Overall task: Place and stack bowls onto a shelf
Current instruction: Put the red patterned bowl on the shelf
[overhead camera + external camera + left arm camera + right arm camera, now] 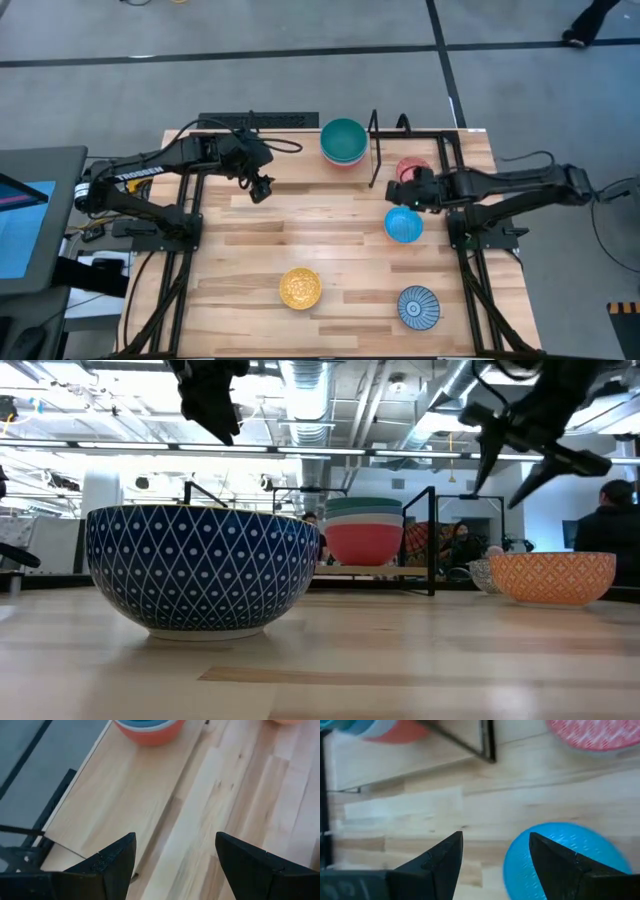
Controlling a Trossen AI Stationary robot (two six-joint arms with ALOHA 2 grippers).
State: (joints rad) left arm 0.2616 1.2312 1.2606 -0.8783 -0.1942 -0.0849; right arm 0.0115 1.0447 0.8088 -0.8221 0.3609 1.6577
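Observation:
A stack of bowls (343, 142), teal on top and red-orange at the bottom (147, 730), stands on the shelf's light-wood plank (115, 785) at the table's far edge. A pink-red patterned bowl (412, 167) sits on the table right of a black wire frame. A blue bowl (404, 226), a yellow patterned bowl (300, 288) and a blue-white striped bowl (418, 306) rest on the tabletop. My left gripper (260, 188) hangs open over the plank's near edge, left of the stack (175, 840). My right gripper (400, 192) is open above the table between the pink-red and blue bowls (496, 837), with the blue bowl (560, 862) under one finger.
A black wire frame (415, 135) stands right of the stack, and one of its bars (487, 740) lies ahead of my right gripper. A black strip (260, 120) runs behind the shelf. A dark blue bowl with a white diamond pattern (200, 570) stands close to the low camera.

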